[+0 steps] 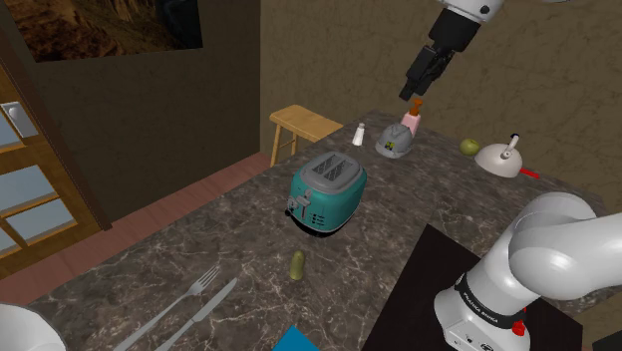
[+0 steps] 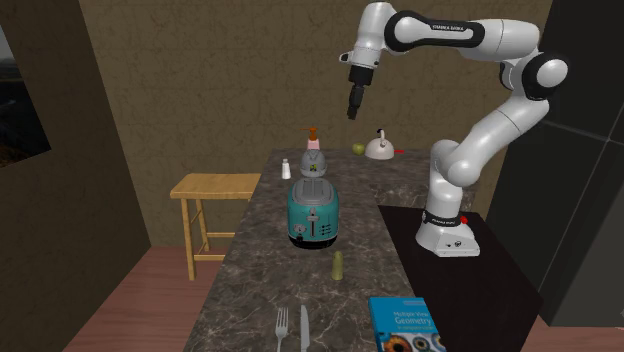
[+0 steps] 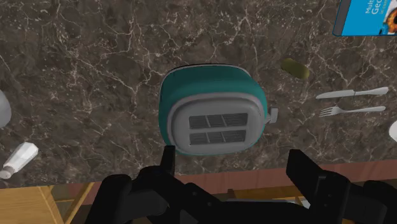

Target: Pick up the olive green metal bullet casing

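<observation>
Well apart from the open claw (image 3: 233, 156), the bullet casing (image 3: 295, 68) looks small, olive-green.

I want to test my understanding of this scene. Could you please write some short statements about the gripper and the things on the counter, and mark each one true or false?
1. The gripper is open, high above the counter. True.
2. The olive green casing lies on top of the toaster. False: it stands on the counter, apart from the toaster.
3. A fork and a knife lie side by side on the counter. True.
4. The toaster is red. False: it is teal with a grey top.
5. The wooden stool stands on the counter. False: it stands on the floor beside the counter.
</observation>
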You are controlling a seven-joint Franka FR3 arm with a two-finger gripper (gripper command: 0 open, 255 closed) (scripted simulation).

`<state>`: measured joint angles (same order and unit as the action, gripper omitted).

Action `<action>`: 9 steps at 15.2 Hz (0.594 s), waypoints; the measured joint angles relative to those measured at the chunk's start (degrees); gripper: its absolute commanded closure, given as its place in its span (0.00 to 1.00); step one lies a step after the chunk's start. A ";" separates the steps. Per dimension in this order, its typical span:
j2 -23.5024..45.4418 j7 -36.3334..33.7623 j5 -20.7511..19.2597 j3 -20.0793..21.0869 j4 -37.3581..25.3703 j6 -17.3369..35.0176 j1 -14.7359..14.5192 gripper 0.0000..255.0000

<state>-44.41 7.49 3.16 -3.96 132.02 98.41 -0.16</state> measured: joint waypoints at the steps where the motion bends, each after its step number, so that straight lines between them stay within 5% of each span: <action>1: 0.00 0.00 0.00 0.00 0.00 0.00 0.00 0.00; 9: 0.47 -3.37 2.36 5.83 9.78 9.98 -2.76 0.00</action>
<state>-43.94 4.12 5.52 1.87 141.80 108.40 -2.92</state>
